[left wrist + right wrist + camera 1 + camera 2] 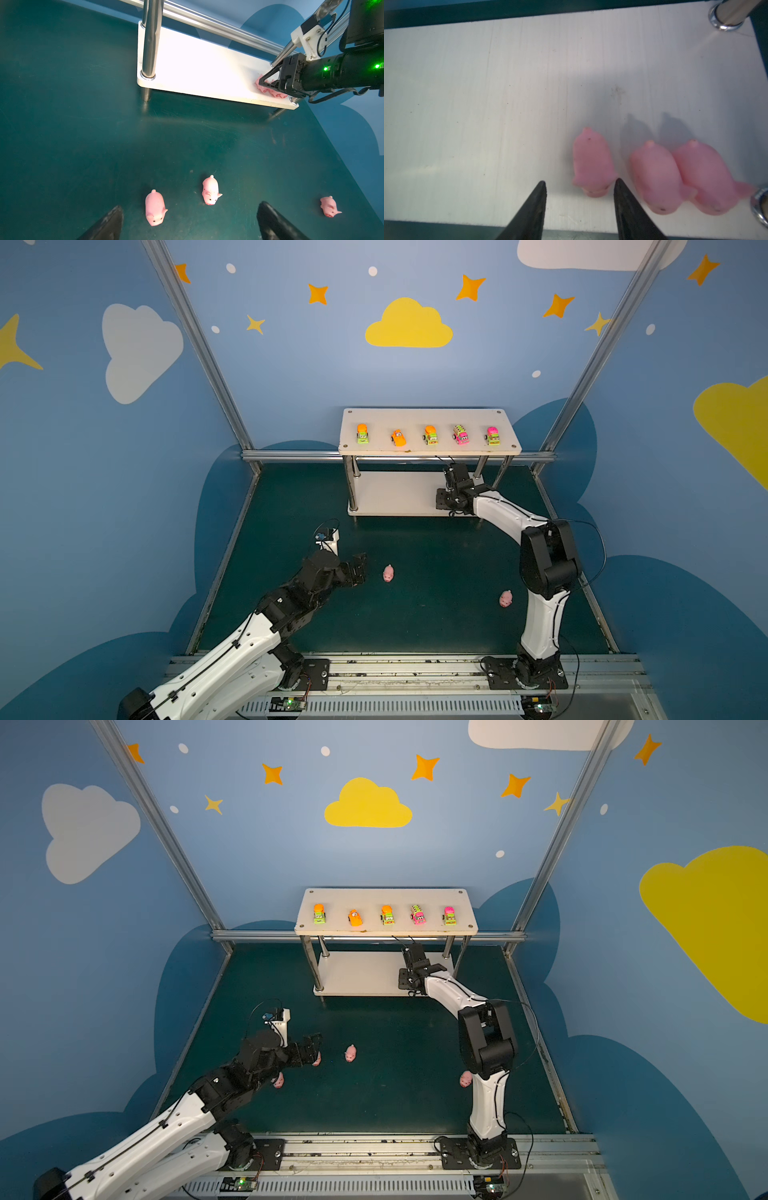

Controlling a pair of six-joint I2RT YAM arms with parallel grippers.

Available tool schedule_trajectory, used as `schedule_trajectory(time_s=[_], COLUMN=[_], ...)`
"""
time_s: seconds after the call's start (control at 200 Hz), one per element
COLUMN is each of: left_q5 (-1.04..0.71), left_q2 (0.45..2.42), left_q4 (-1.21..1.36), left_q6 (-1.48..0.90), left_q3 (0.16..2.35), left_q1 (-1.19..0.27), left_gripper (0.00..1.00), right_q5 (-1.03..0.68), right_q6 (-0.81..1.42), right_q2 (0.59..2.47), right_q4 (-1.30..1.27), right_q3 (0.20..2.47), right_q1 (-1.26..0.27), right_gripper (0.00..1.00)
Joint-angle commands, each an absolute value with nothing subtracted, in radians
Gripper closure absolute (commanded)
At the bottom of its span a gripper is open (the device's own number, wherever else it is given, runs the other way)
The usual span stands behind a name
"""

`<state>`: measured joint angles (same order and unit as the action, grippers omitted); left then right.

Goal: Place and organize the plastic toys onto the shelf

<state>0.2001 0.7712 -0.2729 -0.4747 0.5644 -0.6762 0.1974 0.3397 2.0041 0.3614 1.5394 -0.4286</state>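
In both top views the right arm hides the right hand [580, 180] tips and three lower-board pigs [656, 176]. The right hand stands half apart, unclamped, with the nearest pig [591, 160] between its tips. The left hand [191, 204] stands fully apart and empty, with two pigs [155, 207] on the tabletop [62, 145] between its fingers.

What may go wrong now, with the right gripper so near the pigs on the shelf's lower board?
1. One finger of the open right gripper is almost at the ear of the nearest pig; a sideways move may tip it against the two pigs beside it.
2. All three stand near the edge of the lower board, so a nudge may push one off.
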Motion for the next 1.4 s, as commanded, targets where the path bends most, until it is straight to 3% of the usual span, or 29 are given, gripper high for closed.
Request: schedule_trajectory(time_s=[0.0,0.566,0.981,1.397], left_q5=[0.215,0.217,0.216,0.203], left_q2=[0.78,0.796,0.793,0.779], left_q4=[-0.265,-0.261,-0.264,-0.256], left_q6=[-0.462,-0.453,-0.458,-0.466], left_q3=[0.566,0.574,0.571,0.562], left_q1=[-0.673,-0.673,-0.672,-0.673], left_gripper=[0.0,0.0,0.0,0.0], right_q5=[0.206,0.215,0.212,0.233], right_q6=[0.342,0.341,0.351,0.371], right_q2=[2.03,2.069,2.054,1.969], right_q4=[0.359,0.365,0.356,0.349], right_q3=[1.576,1.612,1.576,1.487], right_q1=[-0.425,-0.412,-0.41,-0.414], right_gripper=[0.48,0.49,0.71,0.74])
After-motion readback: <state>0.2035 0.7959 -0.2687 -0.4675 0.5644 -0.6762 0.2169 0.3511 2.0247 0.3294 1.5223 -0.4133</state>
